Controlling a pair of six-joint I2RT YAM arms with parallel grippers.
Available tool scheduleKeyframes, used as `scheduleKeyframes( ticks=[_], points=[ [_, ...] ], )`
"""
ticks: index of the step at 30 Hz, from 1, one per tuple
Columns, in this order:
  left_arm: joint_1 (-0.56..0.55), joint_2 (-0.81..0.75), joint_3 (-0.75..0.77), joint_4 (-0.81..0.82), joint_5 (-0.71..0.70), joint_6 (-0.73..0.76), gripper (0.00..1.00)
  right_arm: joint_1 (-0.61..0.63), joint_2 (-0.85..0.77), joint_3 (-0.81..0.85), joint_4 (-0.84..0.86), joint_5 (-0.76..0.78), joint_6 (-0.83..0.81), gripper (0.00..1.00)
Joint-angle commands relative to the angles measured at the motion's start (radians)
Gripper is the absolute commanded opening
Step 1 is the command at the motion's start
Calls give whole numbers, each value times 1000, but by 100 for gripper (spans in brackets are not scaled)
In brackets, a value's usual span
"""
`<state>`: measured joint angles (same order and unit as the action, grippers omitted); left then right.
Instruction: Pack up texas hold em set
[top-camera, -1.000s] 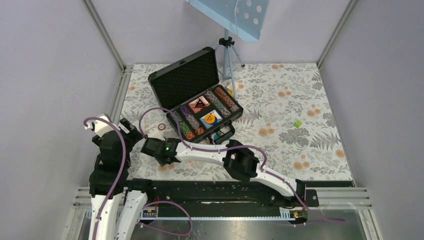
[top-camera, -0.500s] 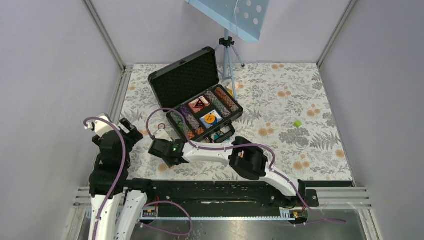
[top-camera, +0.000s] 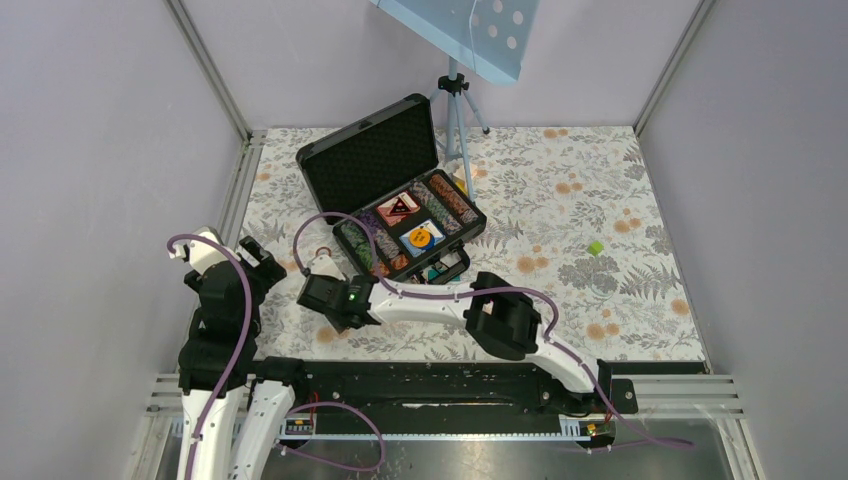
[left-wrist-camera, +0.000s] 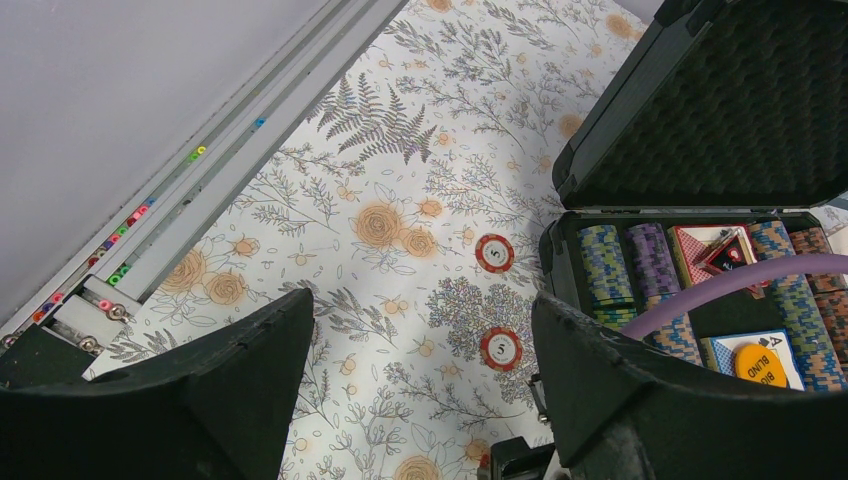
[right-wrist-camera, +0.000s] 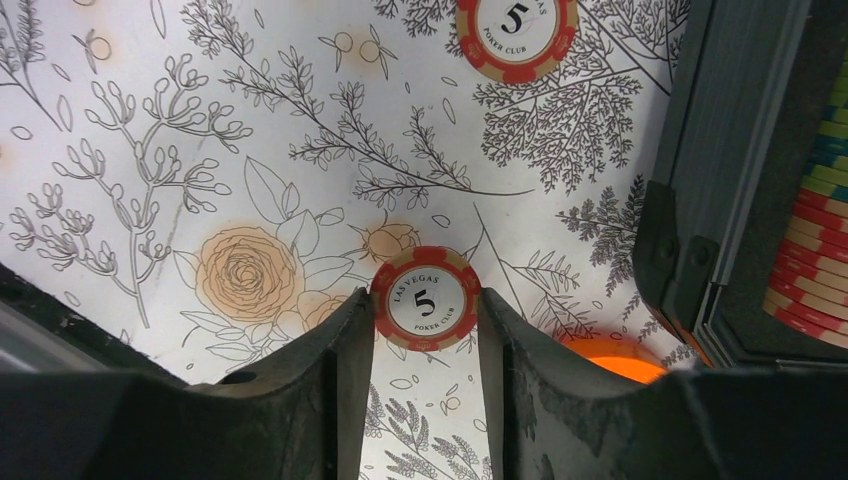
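The black briefcase (top-camera: 372, 157) lies open at the back centre, with rows of striped chips (top-camera: 372, 243) and card decks inside. Two red "5" chips lie loose on the cloth left of it. In the right wrist view, my right gripper (right-wrist-camera: 422, 303) has both fingertips against the sides of a third chip (right-wrist-camera: 425, 300), held just off the cloth. One loose chip (right-wrist-camera: 515, 35) lies farther off. My left gripper (left-wrist-camera: 422, 310) hangs open above the cloth, and both loose chips (left-wrist-camera: 494, 252) (left-wrist-camera: 500, 348) show between its fingers. In the top view the right gripper (top-camera: 322, 272) hides the held chip.
The case's front corner (right-wrist-camera: 700, 200) stands just right of the right gripper, with an orange piece (right-wrist-camera: 612, 365) by its right finger. Small teal blocks (top-camera: 440, 270) lie before the case, a green block (top-camera: 596, 247) at the right. A tripod (top-camera: 455, 100) stands behind.
My right arm has shifted right and forward towards the case's left corner, carrying a chip in its jaws. The left arm has not moved.
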<state>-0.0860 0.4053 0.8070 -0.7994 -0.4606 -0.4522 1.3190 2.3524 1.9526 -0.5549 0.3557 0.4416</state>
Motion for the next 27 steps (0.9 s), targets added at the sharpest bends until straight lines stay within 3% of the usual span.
scheduleKeyframes(
  ticks=[1,7,27],
  points=[
    [-4,-10,2,40,-25,9,79,-8,-98,5,3,29,4,43],
    [-4,-11,3,39,-27,8,79,-16,-183,-100,30,53,19,43],
    [-6,-8,3,37,-25,7,79,-165,-757,-917,164,145,155,44]
  ],
)
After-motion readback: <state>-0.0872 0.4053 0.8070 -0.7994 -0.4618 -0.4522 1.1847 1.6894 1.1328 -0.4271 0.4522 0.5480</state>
